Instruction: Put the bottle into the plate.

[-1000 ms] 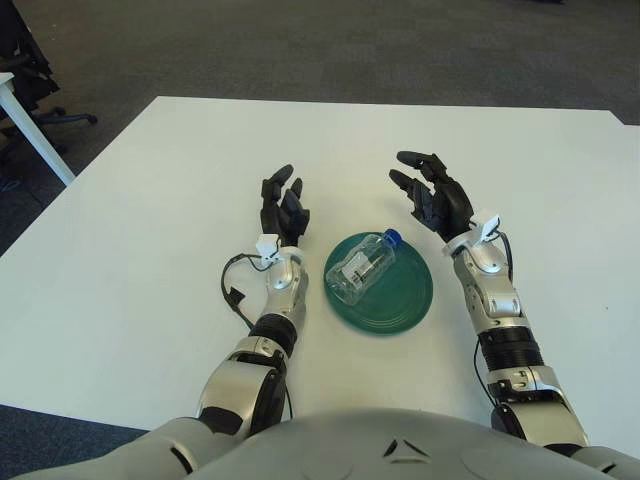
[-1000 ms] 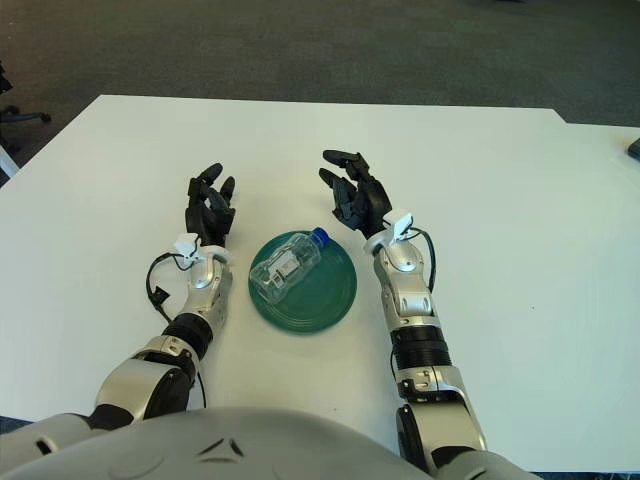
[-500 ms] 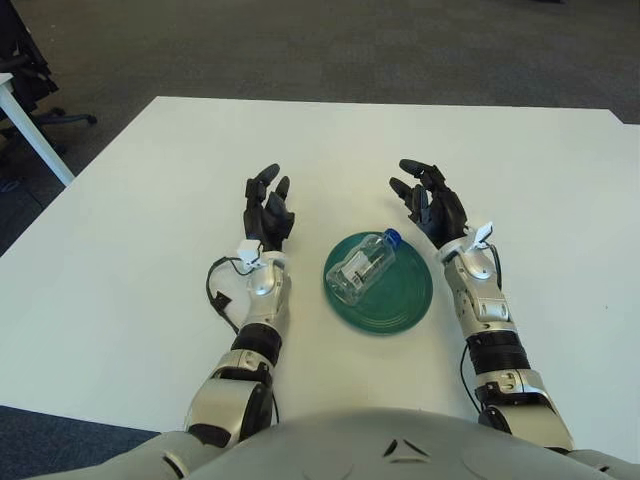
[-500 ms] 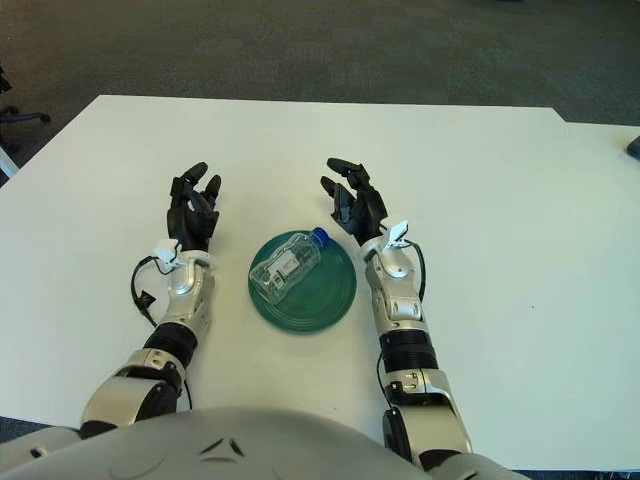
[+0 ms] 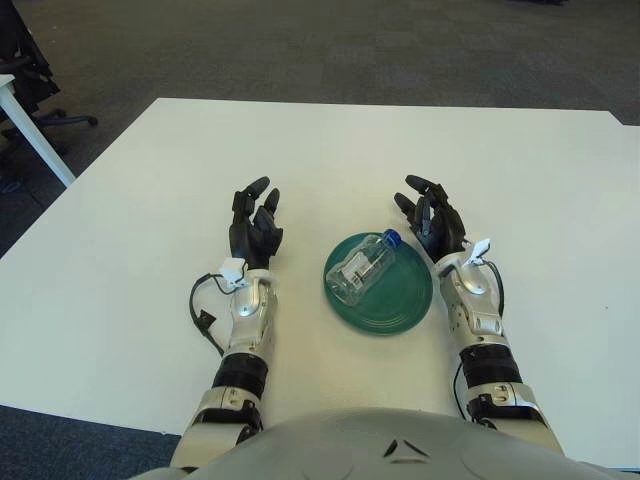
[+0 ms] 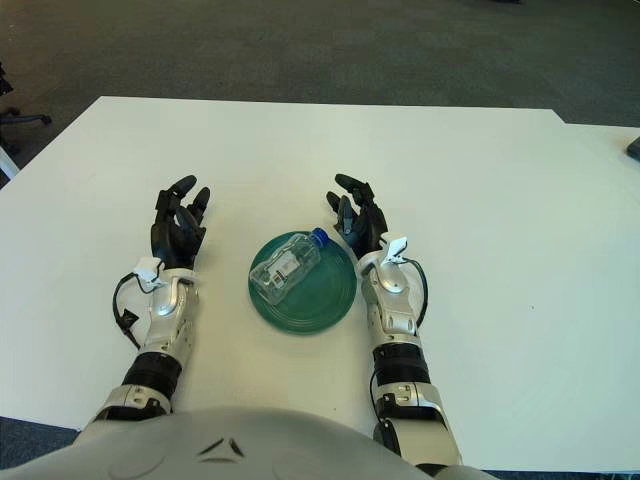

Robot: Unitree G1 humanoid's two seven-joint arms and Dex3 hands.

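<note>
White table [image 5: 120, 250] under green plate [image 5: 400, 305]

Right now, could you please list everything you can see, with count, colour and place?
Bottle: one, clear with blue cap, lying on its side in the plate.
Plate: one, green, on the table between the hands.
Table: one, white, under everything.
Desk: one, white, at far left edge.
Chair: one, black, top left on the floor.
Left hand: black, open, left of the plate.
Right hand: black, open, right of the plate.
</note>
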